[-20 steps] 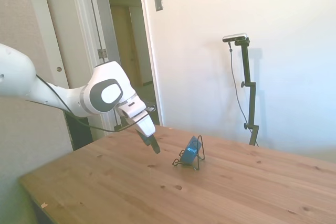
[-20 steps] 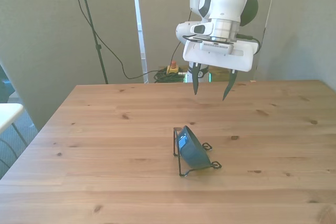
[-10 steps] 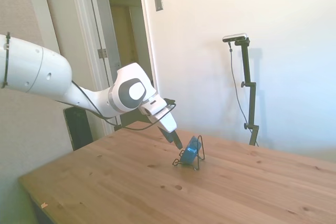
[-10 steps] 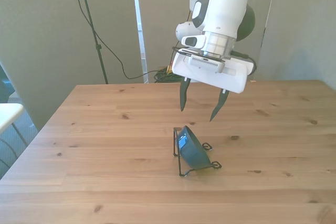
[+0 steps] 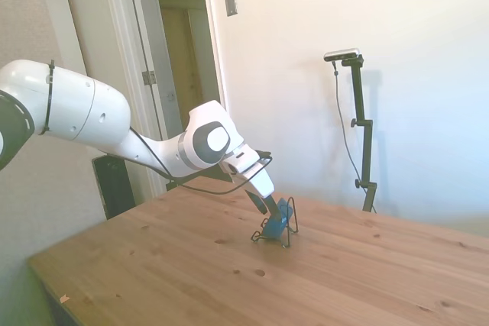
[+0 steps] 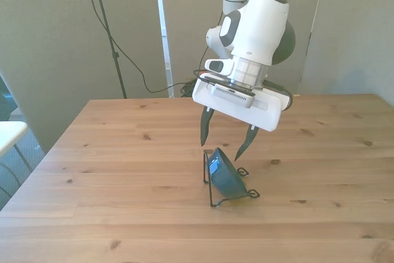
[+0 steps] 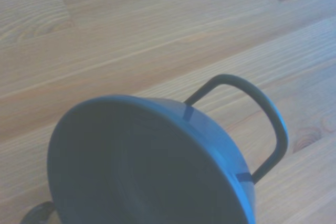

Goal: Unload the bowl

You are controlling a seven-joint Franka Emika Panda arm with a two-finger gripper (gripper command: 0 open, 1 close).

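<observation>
The bowl (image 6: 225,176) is small, round and dark blue-teal, and it leans on its edge in a thin black wire rack (image 6: 213,200) near the table's middle. In the side view the bowl (image 5: 280,216) shows as a tilted blue disc in the rack (image 5: 289,234). My gripper (image 6: 223,146) hangs just above the bowl's upper rim, open, with one dark finger on each side of it and no contact showing. From the side, the gripper (image 5: 269,205) is at the bowl's edge. The lower part of the wrist view is taken up by the bowl (image 7: 152,171) with a loop of the rack (image 7: 273,124) behind it.
The wooden table (image 6: 111,152) stretches wide around the rack. A doorway (image 5: 187,59) and a white wall stand behind the table in the side view. A tripod with cables (image 6: 108,35) stands beyond the table's far edge in the front view.
My gripper has travelled from above the table's far part down and forward to the bowl, staying open. The bowl and rack have not moved.
</observation>
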